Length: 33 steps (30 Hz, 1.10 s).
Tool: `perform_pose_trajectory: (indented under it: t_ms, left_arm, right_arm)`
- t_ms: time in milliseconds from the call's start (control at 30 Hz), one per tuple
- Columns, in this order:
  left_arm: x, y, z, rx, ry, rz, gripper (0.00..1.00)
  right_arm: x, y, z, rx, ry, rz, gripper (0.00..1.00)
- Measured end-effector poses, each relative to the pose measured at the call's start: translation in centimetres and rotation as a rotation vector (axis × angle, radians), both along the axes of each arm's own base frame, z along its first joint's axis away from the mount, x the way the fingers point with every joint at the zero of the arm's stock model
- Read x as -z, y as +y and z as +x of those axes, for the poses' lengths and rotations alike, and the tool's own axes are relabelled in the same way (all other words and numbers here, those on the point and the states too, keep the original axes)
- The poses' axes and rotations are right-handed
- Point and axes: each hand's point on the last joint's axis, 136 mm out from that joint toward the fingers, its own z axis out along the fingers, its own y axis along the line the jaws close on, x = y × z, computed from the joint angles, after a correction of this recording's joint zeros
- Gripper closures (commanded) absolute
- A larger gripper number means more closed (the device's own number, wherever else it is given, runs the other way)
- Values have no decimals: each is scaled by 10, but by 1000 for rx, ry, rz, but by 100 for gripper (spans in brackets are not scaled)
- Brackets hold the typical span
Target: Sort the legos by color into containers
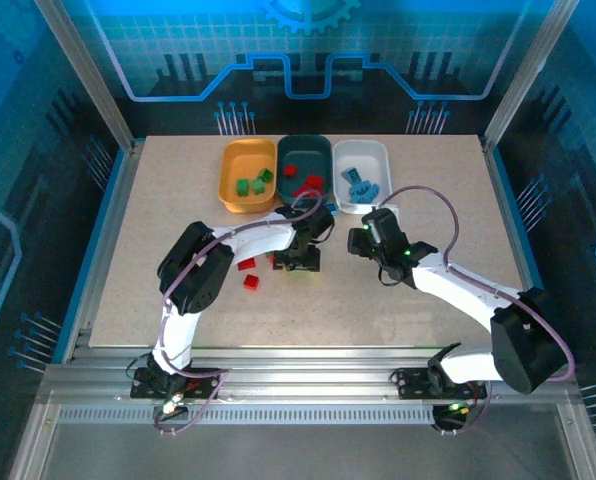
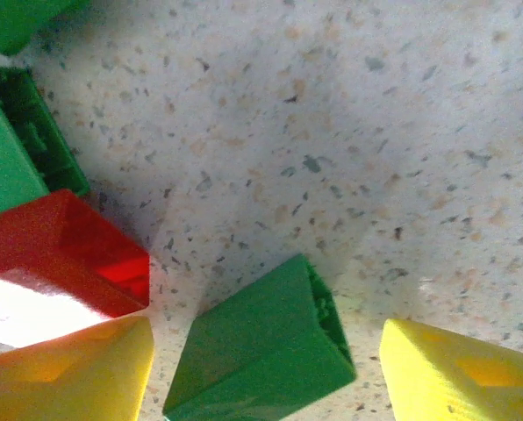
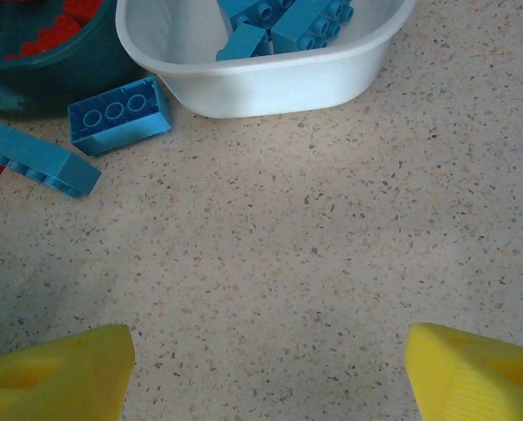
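Note:
Three containers stand in a row at the back: an orange tub (image 1: 248,176) with green legos, a teal tub (image 1: 305,170) with red legos (image 3: 61,32), and a white tub (image 1: 361,176) with blue legos (image 3: 279,24). My left gripper (image 2: 266,355) is low over the table, open around a green lego (image 2: 261,351), with a narrow gap on each side. A red lego (image 2: 64,250) lies against its left finger (image 2: 68,373). My right gripper (image 3: 266,364) is open over bare table in front of the white tub (image 3: 244,83).
Two loose blue legos (image 3: 119,114) (image 3: 42,160) lie on the table beside the teal tub (image 3: 51,83). Two red legos (image 1: 246,264) (image 1: 251,283) sit left of my left gripper (image 1: 300,262). More green legos (image 2: 16,149) crowd the left edge of the left wrist view.

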Motion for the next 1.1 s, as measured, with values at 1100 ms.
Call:
perform_pose_trajectory:
  t_ms: [1100]
  left_arm:
    - [1, -32, 11, 190, -56, -6, 64]
  right_arm:
    - [2, 3, 2, -8, 2, 8, 19]
